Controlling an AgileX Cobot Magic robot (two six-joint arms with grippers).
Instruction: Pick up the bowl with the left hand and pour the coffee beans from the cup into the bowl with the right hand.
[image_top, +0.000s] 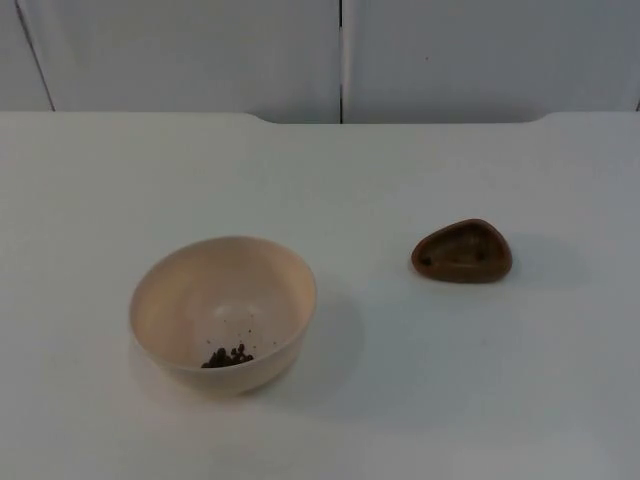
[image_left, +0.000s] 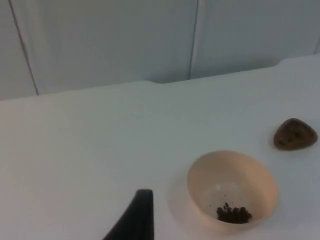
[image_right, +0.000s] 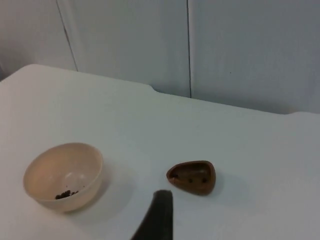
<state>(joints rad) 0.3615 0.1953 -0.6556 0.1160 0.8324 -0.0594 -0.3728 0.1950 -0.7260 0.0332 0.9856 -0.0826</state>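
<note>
A beige bowl (image_top: 180, 295) (image_left: 215, 175) (image_right: 52, 165) stands upright on the white table at front left. A small heap of coffee beans (image_top: 228, 356) (image_left: 233, 215) (image_right: 63, 194) lies at its bottom. To its right, a hand's width away, a small brown cup (image_top: 461, 251) (image_left: 295, 134) (image_right: 192, 177) with a rounded triangular rim sits upright, with a few dark specks inside. My left gripper (image_left: 136, 220) hangs above the table, apart from the bowl, which lies ahead of it. My right gripper (image_right: 157, 217) hangs high above the table, back from the cup, without touching it.
The grey partition wall (image_top: 340, 55), with a vertical seam, rises behind the table's far edge (image_top: 300, 120). White table top (image_top: 330, 190) surrounds the bowl and the cup on all sides.
</note>
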